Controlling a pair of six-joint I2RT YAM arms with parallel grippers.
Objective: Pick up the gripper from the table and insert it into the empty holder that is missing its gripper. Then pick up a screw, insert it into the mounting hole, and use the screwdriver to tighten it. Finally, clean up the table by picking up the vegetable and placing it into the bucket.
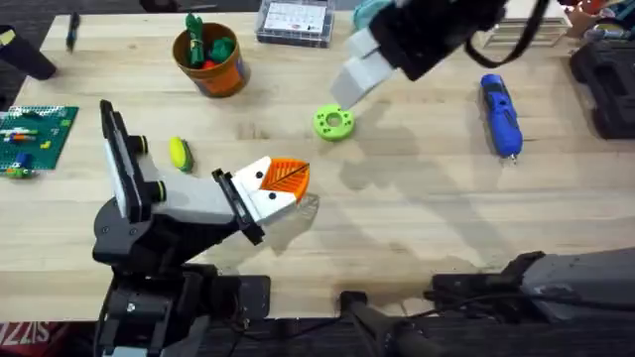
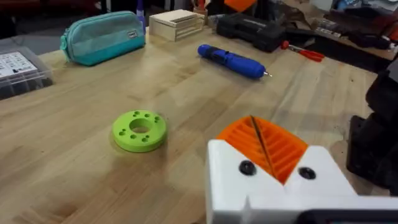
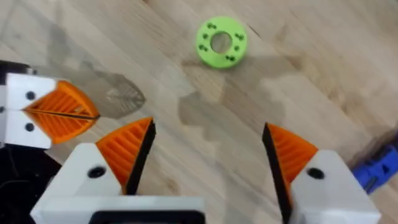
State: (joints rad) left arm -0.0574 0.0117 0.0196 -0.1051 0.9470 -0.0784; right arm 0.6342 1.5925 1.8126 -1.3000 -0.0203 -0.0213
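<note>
My left gripper (image 1: pixel 285 184) rests low at mid-table, its two orange ribbed pads pressed together, shut (image 2: pixel 261 140) (image 3: pixel 62 112). The right gripper (image 3: pixel 208 162) hovers high over the table's middle, open and holding nothing; its white finger (image 1: pixel 359 67) shows under the dark arm. The blue screwdriver (image 1: pixel 501 114) (image 2: pixel 233 61) lies on the right side. A yellow-green vegetable (image 1: pixel 180 154) lies beside the left arm. The orange bucket (image 1: pixel 210 58) stands at the back left. The loose gripper piece, an empty holder and a screw are out of view.
A bright-green disc with holes (image 1: pixel 333 122) (image 2: pixel 140 130) (image 3: pixel 221 42) lies between the two grippers. A clear parts box (image 1: pixel 294 22) sits at the back, a green brick plate (image 1: pixel 30 139) at the left edge, and a teal pouch (image 2: pixel 102 37) and a black case (image 2: pixel 255 28) farther off.
</note>
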